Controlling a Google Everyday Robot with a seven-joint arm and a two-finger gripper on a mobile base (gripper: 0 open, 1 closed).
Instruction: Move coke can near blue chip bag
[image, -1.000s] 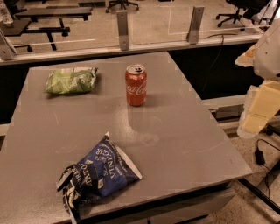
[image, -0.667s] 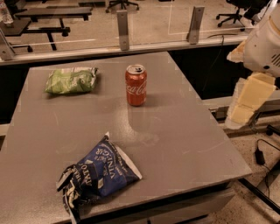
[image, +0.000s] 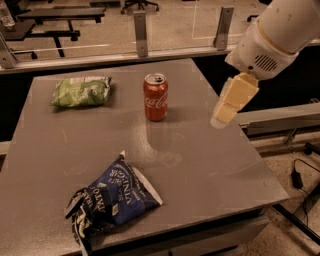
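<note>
White arm (image: 272, 40) cut off at the top-right edge. Gripper (image: 222, 116) over the grey table's (image: 210, 165) right side; spread wide open. Coke can (image: 155, 97) upright, well left of it. Blue chip bag (image: 112, 200) far down-left, by the front edge. Green snack bag (image: 81, 91) left of the can. Metal posts (image: 140, 32) behind.
</note>
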